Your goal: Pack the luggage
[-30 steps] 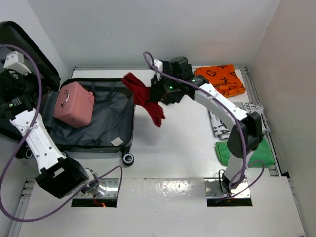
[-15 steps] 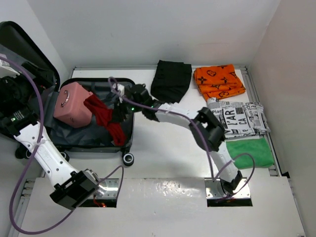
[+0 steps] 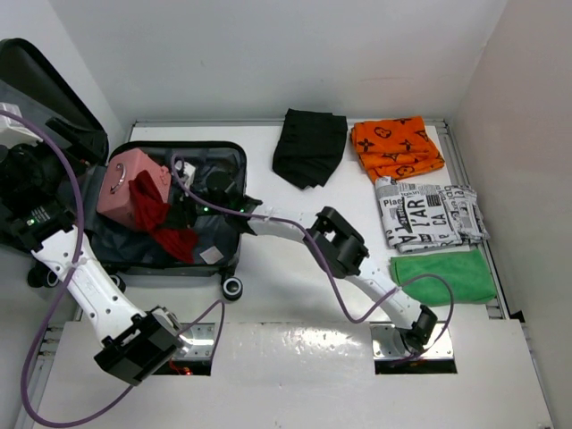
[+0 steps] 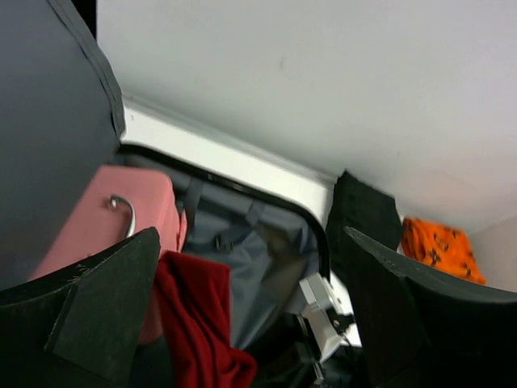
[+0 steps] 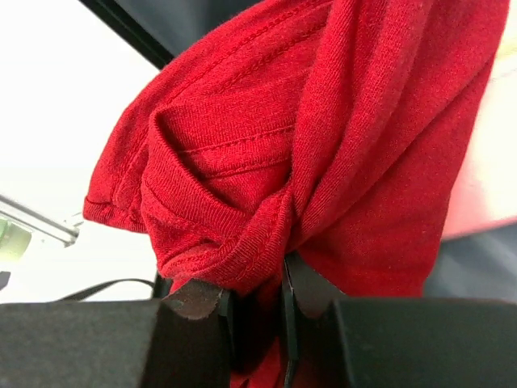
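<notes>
On the near right of the table (image 3: 295,268) lies a green cloth (image 3: 442,277). At the left side the luggage (image 3: 219,234) lies open, its lid (image 3: 49,85) raised toward the left wall. The right gripper (image 5: 254,295) reaches into the luggage with its jaws pinched on a red garment (image 3: 159,223), which is just beside a pink box (image 3: 125,183), while the left gripper (image 4: 250,234), near the lid, stands wide apart and holds nothing. Farther away lie a black cloth (image 3: 308,147) and an orange cloth (image 3: 398,147).
</notes>
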`<action>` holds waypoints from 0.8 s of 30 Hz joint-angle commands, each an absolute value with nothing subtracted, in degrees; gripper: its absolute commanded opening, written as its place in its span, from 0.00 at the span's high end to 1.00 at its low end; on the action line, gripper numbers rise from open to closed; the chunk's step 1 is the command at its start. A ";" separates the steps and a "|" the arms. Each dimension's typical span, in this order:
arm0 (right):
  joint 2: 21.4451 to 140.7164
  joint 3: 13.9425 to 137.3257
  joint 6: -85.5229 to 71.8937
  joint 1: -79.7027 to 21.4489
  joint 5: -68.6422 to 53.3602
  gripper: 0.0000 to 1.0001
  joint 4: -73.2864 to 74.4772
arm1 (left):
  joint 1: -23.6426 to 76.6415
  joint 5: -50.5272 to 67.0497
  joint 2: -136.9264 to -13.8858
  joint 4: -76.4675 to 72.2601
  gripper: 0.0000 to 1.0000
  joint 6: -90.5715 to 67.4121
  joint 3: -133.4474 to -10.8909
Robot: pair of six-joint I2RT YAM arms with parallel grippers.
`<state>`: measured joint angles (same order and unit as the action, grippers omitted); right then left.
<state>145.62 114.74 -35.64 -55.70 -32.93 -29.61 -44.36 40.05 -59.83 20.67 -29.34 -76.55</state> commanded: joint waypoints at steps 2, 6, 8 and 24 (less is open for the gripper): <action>146.34 118.75 -39.45 -58.97 -32.17 1.00 -36.82 | -45.00 43.94 -58.45 28.03 0.04 -23.21 -79.53; 146.07 115.94 -42.18 -59.24 -34.70 0.87 -38.93 | -45.00 41.75 -58.45 31.72 0.04 -21.01 -82.52; 146.25 114.88 -42.45 -59.15 -36.29 0.55 -39.20 | -45.00 41.75 -57.83 31.73 0.04 -20.30 -83.40; 123.16 85.62 -51.14 -48.71 -36.39 0.12 -45.18 | -45.00 49.21 -64.57 56.91 0.34 3.09 -92.44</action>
